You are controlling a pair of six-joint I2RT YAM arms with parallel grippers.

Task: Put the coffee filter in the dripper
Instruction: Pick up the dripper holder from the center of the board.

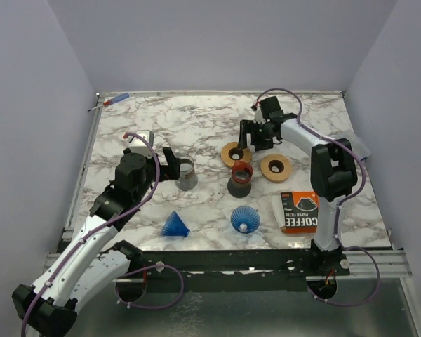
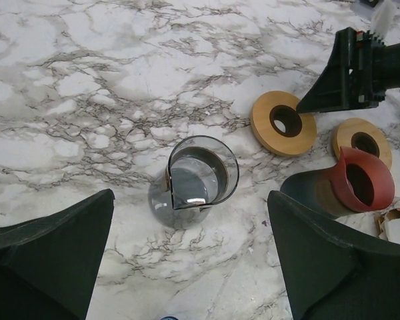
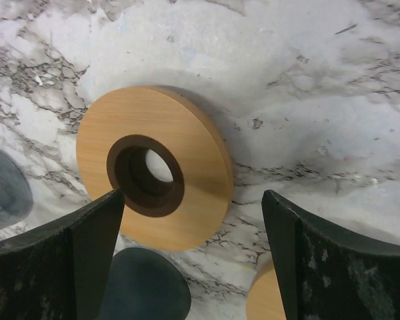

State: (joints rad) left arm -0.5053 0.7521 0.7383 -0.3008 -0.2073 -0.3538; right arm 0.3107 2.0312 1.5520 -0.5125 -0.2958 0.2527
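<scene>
The right claw (image 1: pixel 254 142) is hovering over the left-hand round wooden ring (image 3: pixel 157 177), its fingers standing apart and clamping nothing. The left claw (image 2: pixel 190 200) is standing wide apart too, pointing mostly sideways beside the clear glass carafe (image 2: pixel 200 180). The orange-and-black box of paper coffee filters (image 1: pixel 298 211) is lying near the front right of the marble table (image 1: pixel 161 119), just beside the blue ribbed cone dripper (image 1: pixel 244 218) but not in it.

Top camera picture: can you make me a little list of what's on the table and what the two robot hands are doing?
Left gripper: open, beside the glass jug
Right gripper: open, above a wooden ring
Middle: dark cup with red rim, second wooden ring
Front: left blue cone, right blue cone, coffee filter box
</scene>
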